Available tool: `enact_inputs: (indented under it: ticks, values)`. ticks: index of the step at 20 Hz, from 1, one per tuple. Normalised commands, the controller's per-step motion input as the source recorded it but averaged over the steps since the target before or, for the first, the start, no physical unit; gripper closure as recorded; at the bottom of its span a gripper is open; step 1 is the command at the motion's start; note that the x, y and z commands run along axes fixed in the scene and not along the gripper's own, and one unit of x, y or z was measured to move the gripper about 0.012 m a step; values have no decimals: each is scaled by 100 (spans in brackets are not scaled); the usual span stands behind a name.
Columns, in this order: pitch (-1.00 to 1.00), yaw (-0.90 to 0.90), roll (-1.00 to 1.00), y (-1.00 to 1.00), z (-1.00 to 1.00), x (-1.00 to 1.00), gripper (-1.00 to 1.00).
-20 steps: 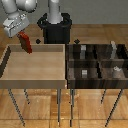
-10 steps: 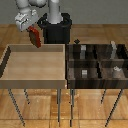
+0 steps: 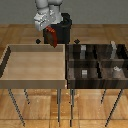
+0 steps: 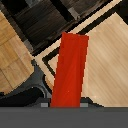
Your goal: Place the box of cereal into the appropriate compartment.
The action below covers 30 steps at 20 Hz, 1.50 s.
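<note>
**Operator:** One item to confirm first. Where is the box of cereal [image 3: 50, 35]?

**Technician:** You will find it in the air, clamped in the gripper [image 3: 48, 28]. In the exterior view it hangs tilted over the far edge of the light wooden tray [image 3: 10, 80], close to that tray's right-hand far corner. It touches neither tray.

**Operator:** What is the gripper's condition?

**Technician:** Its jaws are closed narrowly on the red box. In the wrist view you see the box [image 4: 70, 70] running lengthwise out from the gripper, with a light tray floor and a dark rim beneath it.

**Operator:** Where are the compartments?

**Technician:** Look to the exterior view's right. The dark divided tray [image 3: 70, 80] stands just beside the light tray, on thin metal legs. Several of its compartments hold small grey blocks [image 3: 85, 73]. You cannot tell from either view what each block is.
</note>
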Motion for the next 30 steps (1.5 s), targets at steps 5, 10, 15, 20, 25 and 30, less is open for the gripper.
enact_inputs:
  ticks: [5, 10, 15, 20, 25, 30]
  values:
    - [0, 0, 0, 100, 0, 0, 100]
    - [0, 0, 0, 100, 0, 0, 100]
    - [0, 0, 0, 100, 0, 0, 100]
    - [0, 0, 0, 100, 0, 0, 100]
    - [0, 0, 0, 100, 0, 0, 100]
    - [0, 0, 0, 100, 0, 0, 100]
